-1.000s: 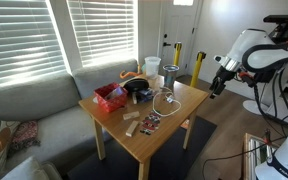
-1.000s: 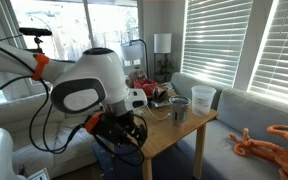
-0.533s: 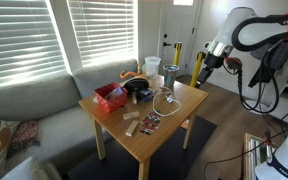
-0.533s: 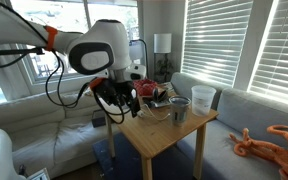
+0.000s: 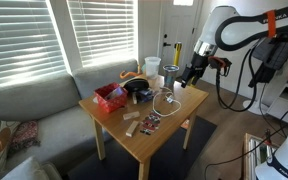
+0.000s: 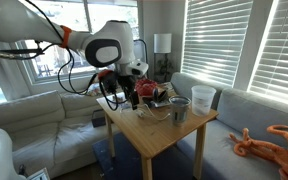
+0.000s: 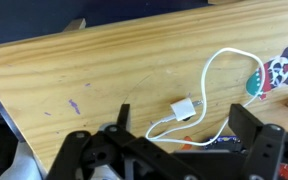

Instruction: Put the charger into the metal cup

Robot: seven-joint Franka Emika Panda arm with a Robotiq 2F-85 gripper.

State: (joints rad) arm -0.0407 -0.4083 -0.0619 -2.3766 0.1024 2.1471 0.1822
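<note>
The thin whitish charger cable with its small white plug (image 7: 187,107) lies loose on the bare top of the light wooden table (image 7: 84,70), outside every container. In the wrist view its cord curls up from the plug in an open loop, then runs towards a colourful printed card (image 7: 277,71) at the table's edge. The black Robotiq gripper (image 7: 179,140) hangs over the plug with its jaws spread wide and nothing between them. In an exterior view the gripper (image 5: 190,78) hovers at the table's far corner, near the small plain silvery-grey metal cup (image 5: 170,76), which stands upright just beside a taller white cylindrical container (image 5: 152,67). The cable loop (image 5: 164,101) lies on the wood in front of the cup. What the cup and white container hold cannot be made out. A deep red basket (image 5: 109,97) sits well apart, beside a bulky black object (image 5: 137,90); its contents are unclear.
</note>
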